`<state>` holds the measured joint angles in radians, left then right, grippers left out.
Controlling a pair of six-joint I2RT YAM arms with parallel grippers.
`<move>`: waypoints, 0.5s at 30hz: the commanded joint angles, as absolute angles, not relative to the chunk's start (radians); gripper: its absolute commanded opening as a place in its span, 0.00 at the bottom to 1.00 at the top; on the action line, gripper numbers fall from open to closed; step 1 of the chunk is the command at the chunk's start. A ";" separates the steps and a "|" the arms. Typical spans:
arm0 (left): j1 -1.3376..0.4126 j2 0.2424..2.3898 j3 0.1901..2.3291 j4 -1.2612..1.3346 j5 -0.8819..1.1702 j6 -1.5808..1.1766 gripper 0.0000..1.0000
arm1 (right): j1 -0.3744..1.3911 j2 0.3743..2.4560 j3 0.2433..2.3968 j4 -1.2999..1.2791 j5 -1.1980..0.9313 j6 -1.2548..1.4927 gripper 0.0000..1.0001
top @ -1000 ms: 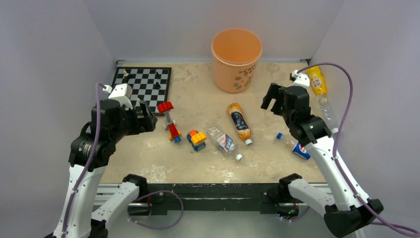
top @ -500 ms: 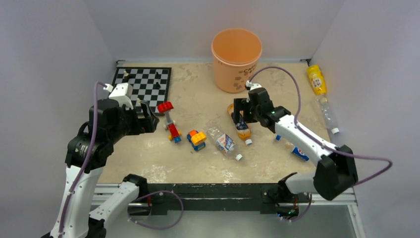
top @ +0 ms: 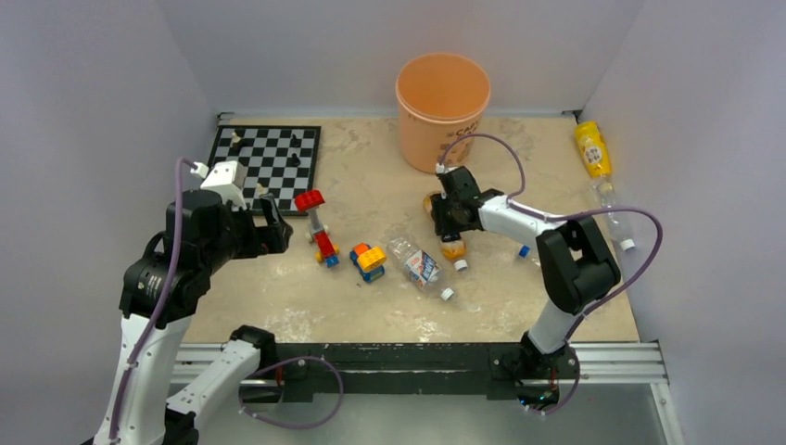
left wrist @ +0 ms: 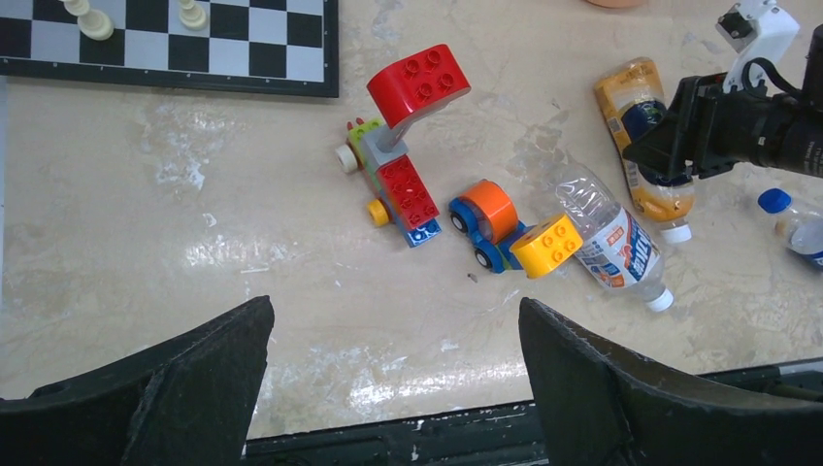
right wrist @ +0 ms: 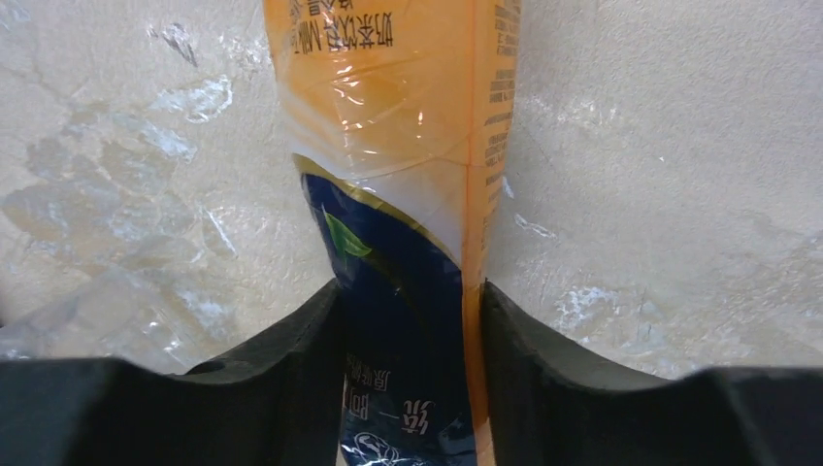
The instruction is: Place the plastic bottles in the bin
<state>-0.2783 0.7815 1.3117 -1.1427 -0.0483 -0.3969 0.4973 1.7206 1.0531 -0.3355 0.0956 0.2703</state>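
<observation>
The right gripper point(top: 445, 219) is down at the middle of the table point(top: 278, 297), and it pinches the orange bottle point(right wrist: 398, 146). In the right wrist view its two black fingers point(right wrist: 291, 349) press on both sides of the bottle, at the dark blue part of the label. The bottle lies on its side on the table surface, with its white cap toward the near edge.

The bin point(top: 436, 144) stands upright at the middle of the far edge, near the held bottle but apart from it. From above we see nothing inside it.

The left gripper point(left wrist: 393, 330) hangs above the left part of the table with its fingers spread wide, and nothing is between them.

We see more bottles on the table. A clear bottle with a blue and white label point(top: 419, 266) lies just beside the orange one, toward the near edge. A yellow bottle point(top: 592, 150) lies in the far right corner. Another clear bottle point(top: 614, 215) lies along the right edge. A bottle with a blue cap point(top: 525, 251) is mostly hidden behind the right arm.

A chessboard point(top: 267, 156) is in the far left corner. Two toys made of blocks point(top: 320, 232) stand between it and the bottles.
</observation>
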 commanded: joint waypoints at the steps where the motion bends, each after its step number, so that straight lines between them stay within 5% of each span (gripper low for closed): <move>1: -0.285 0.769 1.339 -1.155 -0.084 -0.366 1.00 | 0.495 1.649 1.086 -0.318 0.117 0.254 0.37; 10: -0.285 0.779 1.348 -1.155 -0.079 -0.365 1.00 | 0.496 1.205 1.218 -0.527 0.155 0.254 0.32; 15: -0.285 0.795 1.347 -1.154 -0.041 -0.371 1.00 | 0.494 1.198 1.482 -0.457 0.323 0.204 0.37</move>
